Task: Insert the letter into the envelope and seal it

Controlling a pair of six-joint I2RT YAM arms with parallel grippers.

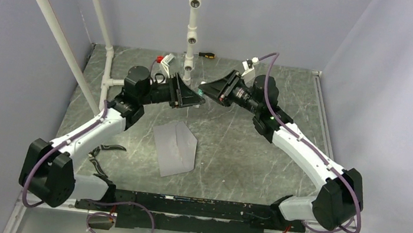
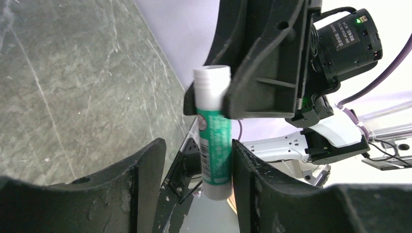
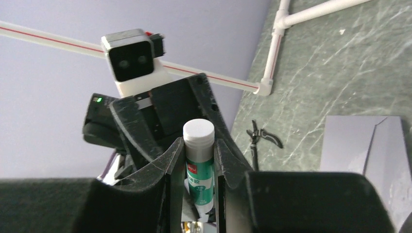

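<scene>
The grey envelope (image 1: 175, 147) lies flat on the table between the arms, and it also shows at the right of the right wrist view (image 3: 362, 145). The tan-orange letter is not in view. Both arms are raised and meet above the far middle of the table. My right gripper (image 1: 206, 88) (image 3: 199, 145) is shut on a green and white glue stick (image 3: 198, 155). The stick (image 2: 214, 136) reaches between the fingers of my left gripper (image 1: 194, 97) (image 2: 197, 143). The left gripper is open, with a gap on one side of the stick.
A black hand tool (image 1: 106, 149) (image 3: 262, 136) lies left of the envelope. A screwdriver (image 1: 206, 54) lies at the back wall. White pipes (image 1: 192, 19) stand at the back and along the left. Walls close in both sides.
</scene>
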